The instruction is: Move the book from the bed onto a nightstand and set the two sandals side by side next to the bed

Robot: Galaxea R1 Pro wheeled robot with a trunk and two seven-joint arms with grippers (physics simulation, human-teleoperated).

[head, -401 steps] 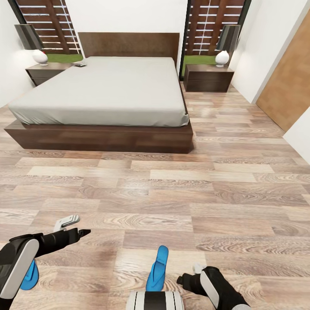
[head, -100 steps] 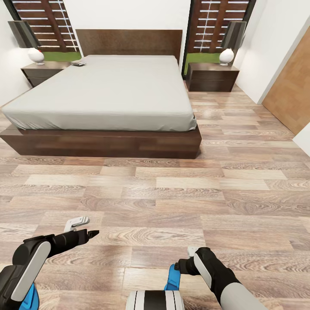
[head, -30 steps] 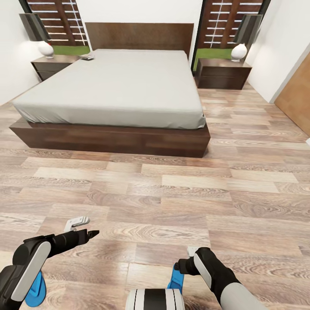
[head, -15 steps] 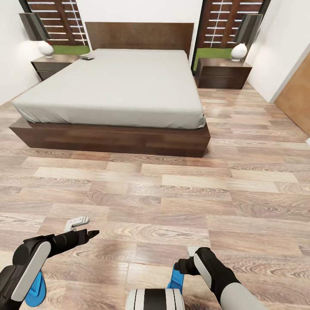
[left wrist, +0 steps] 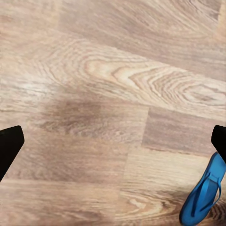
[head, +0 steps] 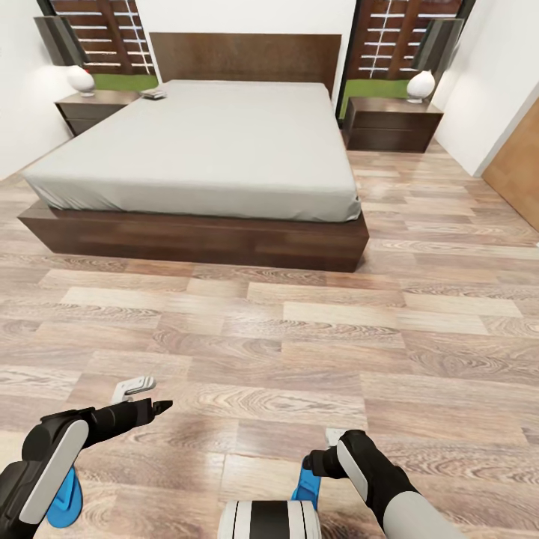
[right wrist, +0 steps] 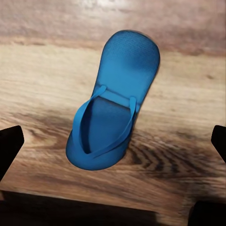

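**Sandals on the floor, both grippers spread and empty**

Bedroom seen from the head camera: I face the foot of the bed (head: pixel 202 150), with a wide strip of wood-plank floor (head: pixel 299 337) between me and its dark base.

- Book (head: pixel 153 94): a small flat thing at the far left corner of the mattress, by the headboard. Too small for me to read the cover.
- Nightstands: left nightstand (head: pixel 93 108) and right nightstand (head: pixel 393 123), one at each side of the headboard, each carrying a white-based lamp.
- Left sandal (head: pixel 64 490): blue, on the floor under my left forearm, partly hidden by it. In the left wrist view it (left wrist: pixel 203 195) is out of sight.
- Right sandal (head: pixel 307 485): blue, on the floor just beside my right wrist. In the right wrist view it (right wrist: pixel 112 120) lies flat, straps up, between the two spread fingertips, not touched by either.
- Left gripper (head: pixel 142 395): fingers wide apart, holding nothing, above bare planks.
- Right gripper (right wrist: pixel 113 146): fingers wide apart, holding nothing, above the sandal.
- The two sandals are well apart from each other and well apart from the bed.
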